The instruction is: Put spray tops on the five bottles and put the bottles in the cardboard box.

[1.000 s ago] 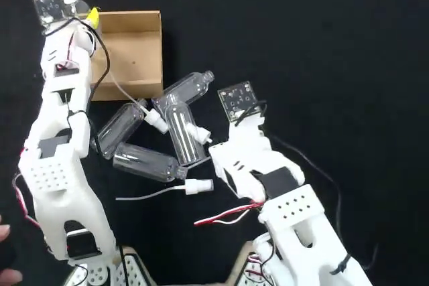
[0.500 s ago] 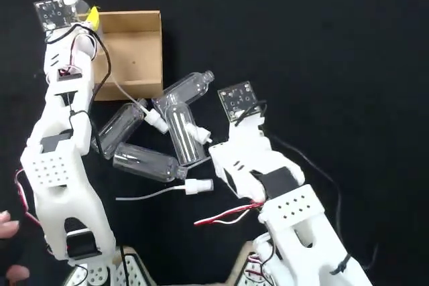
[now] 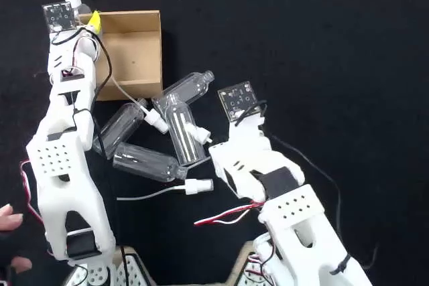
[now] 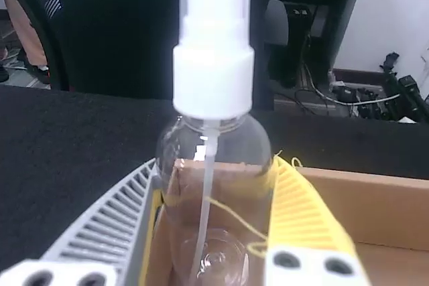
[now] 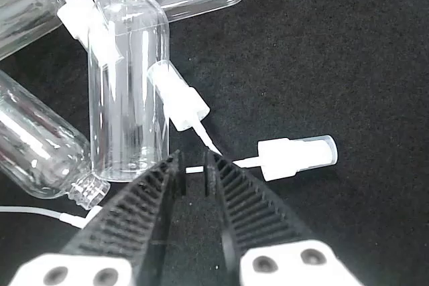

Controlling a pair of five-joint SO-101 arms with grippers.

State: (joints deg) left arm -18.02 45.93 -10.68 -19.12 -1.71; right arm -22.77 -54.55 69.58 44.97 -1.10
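My left gripper (image 3: 82, 21) is shut on a clear bottle (image 4: 214, 192) with a white spray top (image 4: 213, 65) fitted, held upright at the far left corner of the cardboard box (image 3: 134, 48). The box (image 4: 382, 212) lies open beneath it. Several clear bottles lie in a heap near the box: one (image 3: 189, 88) capless, one (image 3: 181, 132) with a spray top (image 3: 199, 133) beside it, one (image 3: 119, 128) and one (image 3: 144, 163). My right gripper (image 5: 192, 165) hovers over the heap's near edge with its fingers almost together and nothing held. A loose spray top (image 5: 295, 155) lies just beyond it.
The loose spray top (image 3: 199, 185) has a long dip tube trailing across the black table (image 3: 335, 65). Another spray top (image 3: 155, 120) lies by the bottle nearest the box. A red and white cable (image 3: 228, 218) lies beside the right arm.
My left gripper has shifted slightly toward the box with the capped bottle in it. The right arm and the heap of bottles have not moved.
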